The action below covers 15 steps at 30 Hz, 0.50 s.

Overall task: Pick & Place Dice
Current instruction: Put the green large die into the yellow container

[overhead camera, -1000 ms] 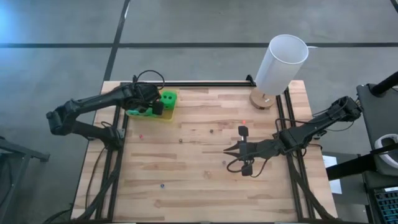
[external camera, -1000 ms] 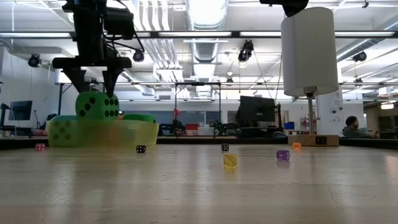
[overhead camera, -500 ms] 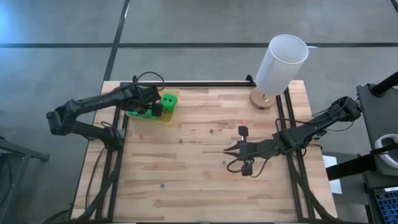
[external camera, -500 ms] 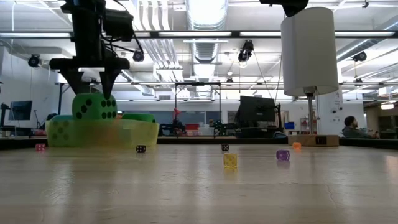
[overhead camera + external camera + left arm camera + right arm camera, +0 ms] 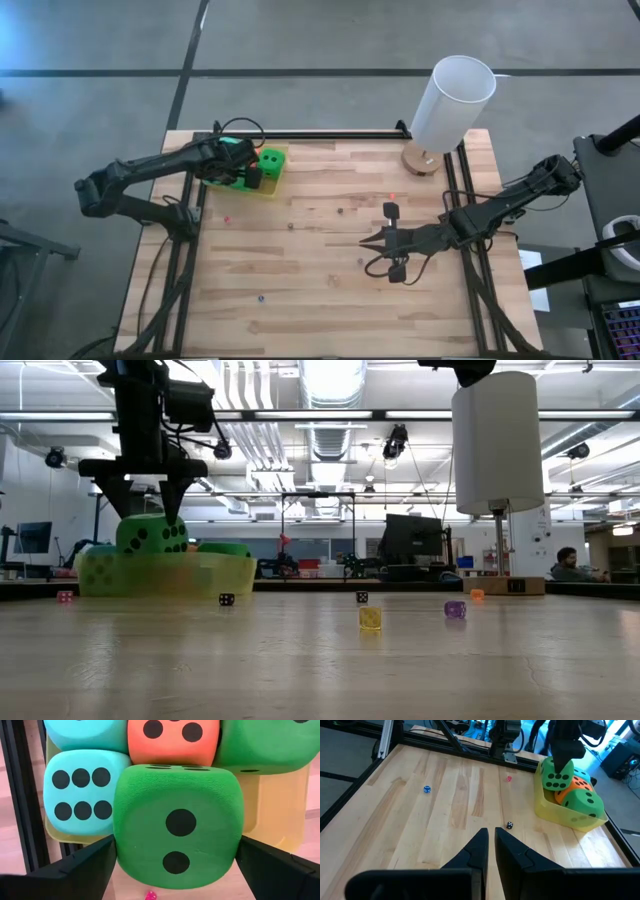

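Dice [image 5: 177, 822] are sitting piled in the yellow tray [image 5: 268, 187] at the worktop's [image 5: 320, 270] far left corner. The left gripper [image 5: 252, 172] is hanging over the top green die with fingers [image 5: 85, 867] spread wide beside it, gripping it. The right gripper [image 5: 368, 243] is hovering mid-worktop, fingers [image 5: 477, 852] nearly together, empty.

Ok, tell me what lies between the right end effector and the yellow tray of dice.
Bare wood with one small black die, seen in the right wrist view, between the right end effector and yellow tray.
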{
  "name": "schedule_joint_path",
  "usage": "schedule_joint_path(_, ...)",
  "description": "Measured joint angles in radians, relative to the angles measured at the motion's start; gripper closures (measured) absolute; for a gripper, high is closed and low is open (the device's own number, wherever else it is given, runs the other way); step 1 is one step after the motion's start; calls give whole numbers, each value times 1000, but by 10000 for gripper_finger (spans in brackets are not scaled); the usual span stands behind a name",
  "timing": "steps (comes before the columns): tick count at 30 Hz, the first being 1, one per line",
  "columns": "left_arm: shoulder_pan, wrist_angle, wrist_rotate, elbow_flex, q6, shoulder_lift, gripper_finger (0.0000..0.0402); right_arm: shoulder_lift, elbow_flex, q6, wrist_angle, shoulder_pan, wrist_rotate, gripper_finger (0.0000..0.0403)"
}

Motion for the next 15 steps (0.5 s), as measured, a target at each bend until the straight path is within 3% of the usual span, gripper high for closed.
schedule_joint_path(15, 0, 4, 7, 1, 2, 0, 2, 0, 0, 0, 0, 0, 0, 374)
